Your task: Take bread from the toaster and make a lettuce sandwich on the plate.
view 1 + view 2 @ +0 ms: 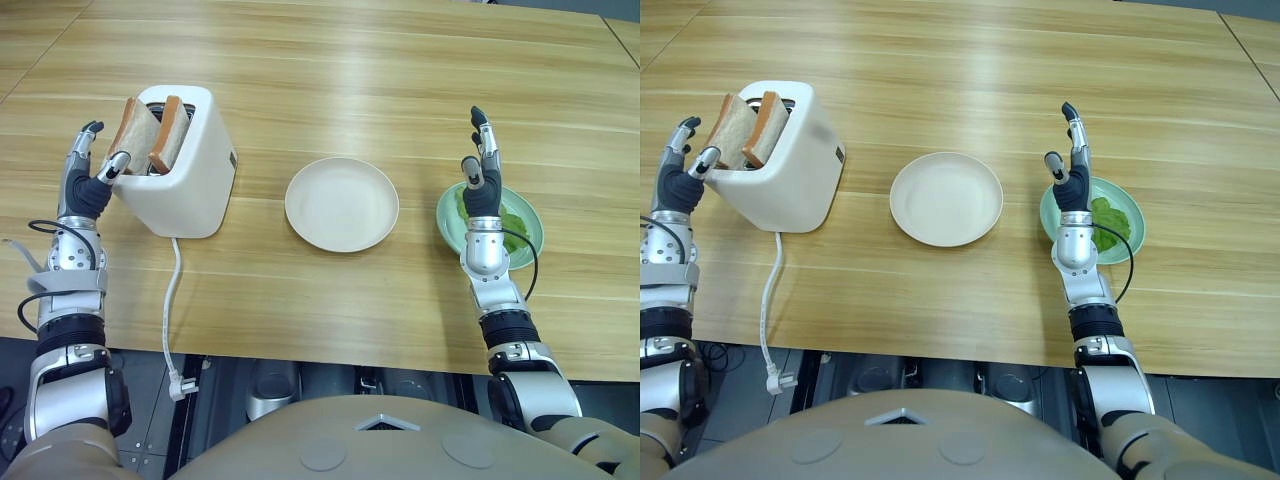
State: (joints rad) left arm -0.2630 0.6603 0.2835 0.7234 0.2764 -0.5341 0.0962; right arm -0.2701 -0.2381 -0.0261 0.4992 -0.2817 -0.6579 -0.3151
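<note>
Two bread slices (152, 132) upright in toaster (185, 175), table (350, 60) left side. Left hand (88, 185) open wide, empty, fingertip at toaster's top rim. Right hand (482, 180) open, fingers straight, empty, over lettuce (515, 222) dish (538, 235). Plate (341, 203) between toaster and dish.

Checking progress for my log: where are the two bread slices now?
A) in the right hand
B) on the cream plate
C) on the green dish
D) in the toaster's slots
D: both bread slices stick up, tilted, from the top slots of the white toaster.
</note>
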